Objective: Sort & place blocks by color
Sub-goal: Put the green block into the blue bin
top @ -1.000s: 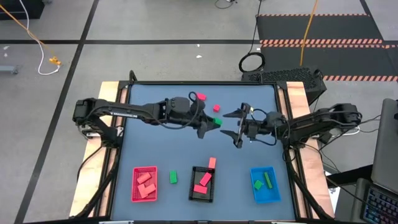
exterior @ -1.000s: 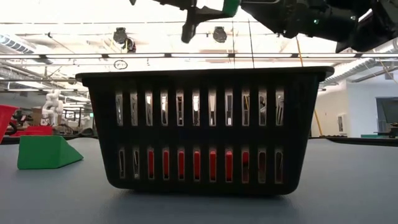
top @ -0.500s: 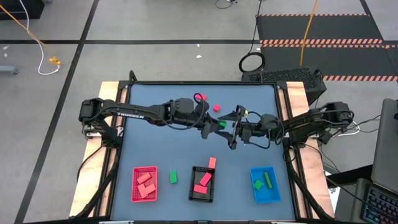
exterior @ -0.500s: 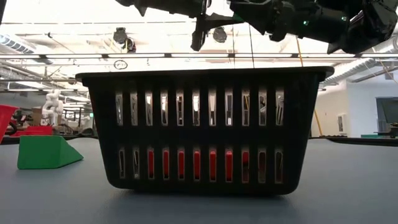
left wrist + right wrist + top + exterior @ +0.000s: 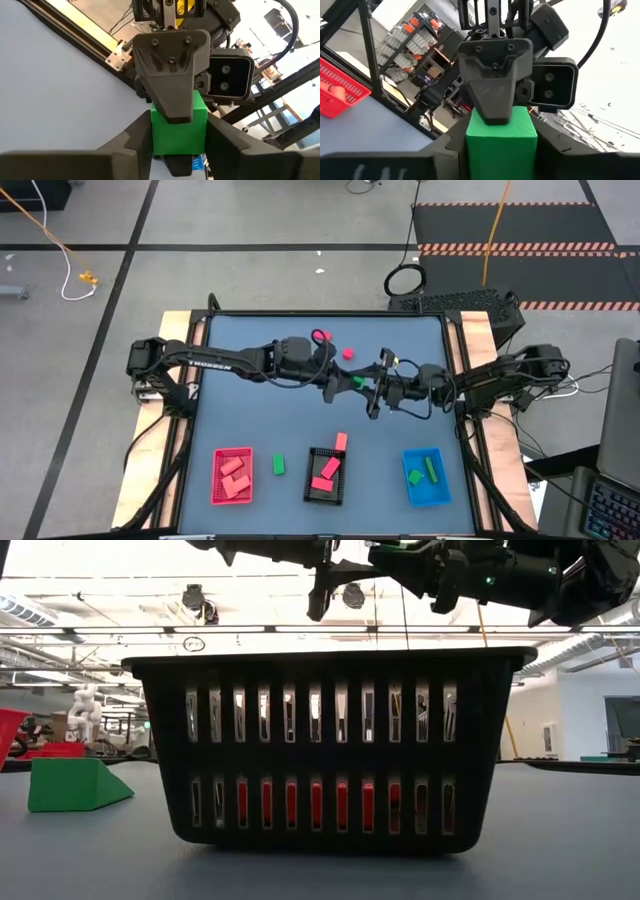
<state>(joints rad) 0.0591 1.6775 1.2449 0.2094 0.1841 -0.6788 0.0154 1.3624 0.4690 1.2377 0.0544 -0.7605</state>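
A green block point(image 5: 357, 381) hangs in the air above the table's middle, between my two grippers, which meet nose to nose. My left gripper point(image 5: 349, 383) comes from the left and is shut on it. My right gripper point(image 5: 367, 387) comes from the right and is shut on it too. In the left wrist view the block point(image 5: 178, 127) fills the gap of my left gripper point(image 5: 179, 134). In the right wrist view the block point(image 5: 501, 132) sits in my right gripper point(image 5: 501, 136). My left gripper pinches two opposite sides of the green block point(image 5: 156, 135) between its two fingers, coming level from the table's left. The block is lifted clear of the table. My right gripper pinches the block's other pair of sides point(image 5: 472, 140) between its two fingers, coming level from the table's right. One of its fingers point(image 5: 172, 92) lies on the face that my left gripper leaves free.
Along the near edge stand a red tray point(image 5: 217, 480), a black tray point(image 5: 311, 480) and a blue tray point(image 5: 410, 490), each with blocks inside. A green block point(image 5: 279, 465) lies between the red and black trays. Pink-red blocks point(image 5: 348, 353) lie at the far side.
My right gripper has gone toward the table's left, up to the green block in my left gripper, and has shut on it. My left gripper has shifted a little toward the right with the block, which stays lifted clear.
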